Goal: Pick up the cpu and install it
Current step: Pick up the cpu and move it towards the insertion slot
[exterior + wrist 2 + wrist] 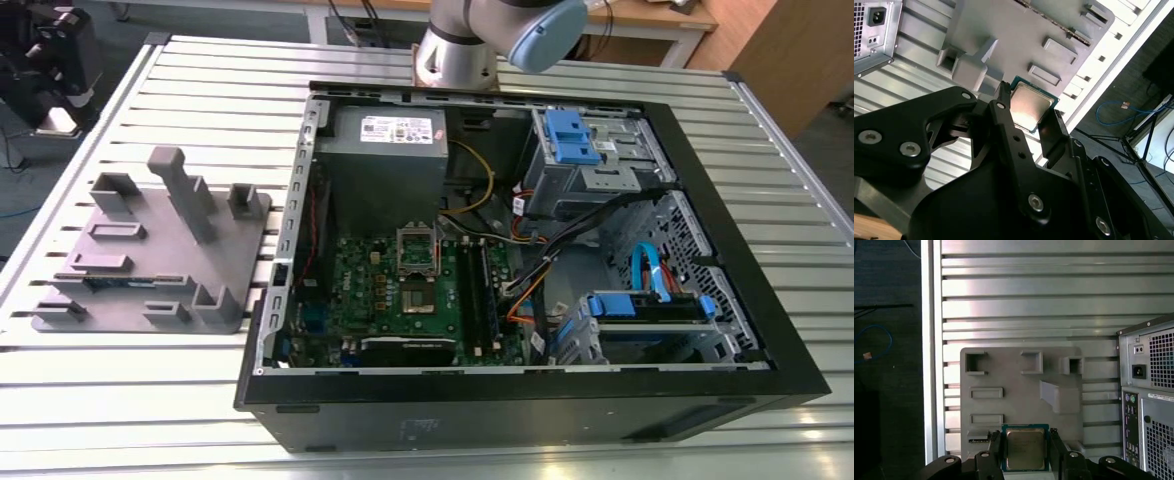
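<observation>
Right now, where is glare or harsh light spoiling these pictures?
Second wrist view: glare whitens part of the metal top of the cpu, and the slatted table blows out white. First wrist view: a bright patch washes over the table's slats. Exterior view: evenly lit, no harsh glare.

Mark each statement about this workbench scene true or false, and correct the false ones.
1. The cpu sits between the fingers of the gripper in both wrist views. True.
2. The computer case is closed up. False: its side is open and the motherboard shows.
3. The gray fixture lies on the slatted table, at the exterior view's left of the case. True.
4. The cpu's top is black. False: it is pale silvery metal with a green edge.
5. The cpu rests in the motherboard's socket. False: the gripper holds it, with the gray fixture behind it.
</observation>
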Tool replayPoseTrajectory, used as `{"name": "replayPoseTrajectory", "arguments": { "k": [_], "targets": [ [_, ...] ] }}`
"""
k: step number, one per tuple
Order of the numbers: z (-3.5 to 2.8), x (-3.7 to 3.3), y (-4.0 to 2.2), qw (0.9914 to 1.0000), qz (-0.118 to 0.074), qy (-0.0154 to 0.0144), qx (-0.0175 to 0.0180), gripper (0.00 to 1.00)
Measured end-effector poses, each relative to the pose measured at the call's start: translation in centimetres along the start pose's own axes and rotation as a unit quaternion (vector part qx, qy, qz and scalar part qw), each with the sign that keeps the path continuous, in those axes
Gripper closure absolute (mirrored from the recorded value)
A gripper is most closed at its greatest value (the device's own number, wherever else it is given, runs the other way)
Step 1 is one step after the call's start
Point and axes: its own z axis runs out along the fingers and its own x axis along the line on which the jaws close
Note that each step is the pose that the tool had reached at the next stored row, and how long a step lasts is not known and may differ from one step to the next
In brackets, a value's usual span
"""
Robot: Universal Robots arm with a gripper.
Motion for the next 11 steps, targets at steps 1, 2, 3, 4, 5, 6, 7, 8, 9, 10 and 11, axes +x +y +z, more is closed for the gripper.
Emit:
{"name": "replayPoseTrajectory", "arguments": {
  "k": [1, 2, 3, 4, 5, 6, 7, 8, 9, 10, 11],
  "targets": [
    [0.01, -0.2, 0.01, 1.0, 0.0, 0.0001, 0.0, 0.53],
    [0.02, -0.42, 0.02, 1.0, 0.0, 0.0, 0.0, 0.53],
    [0.04, -0.64, 0.03, 1.0, 0.0, 0.0, 0.0, 0.53],
    [0.05, -0.87, 0.04, 1.0, 0.0, 0.0001, 0.0, 0.53],
    [0.06, -1.1, 0.05, 1.0, 0.0, 0.0001, 0.0001, 0.53],
    [0.08, -1.35, 0.07, 1.0, 0.0, 0.0, 0.0, 0.53],
    [0.1, -1.57, 0.07, 1.0, 0.0, 0.0, 0.0, 0.53],
    [0.11, -1.78, 0.09, 1.0, 0.0, 0.0, 0.0, 0.53],
    [0.13, -1.99, 0.1, 1.0, 0.0, 0.0, 0.0, 0.53],
    [0.14, -2.2, 0.11, 1.0, 0.0, 0.0, 0.0, 0.53],
    [0.15, -2.41, 0.12, 1.0, 0.0, 0.0001, 0.0001, 0.53]
  ]
}}
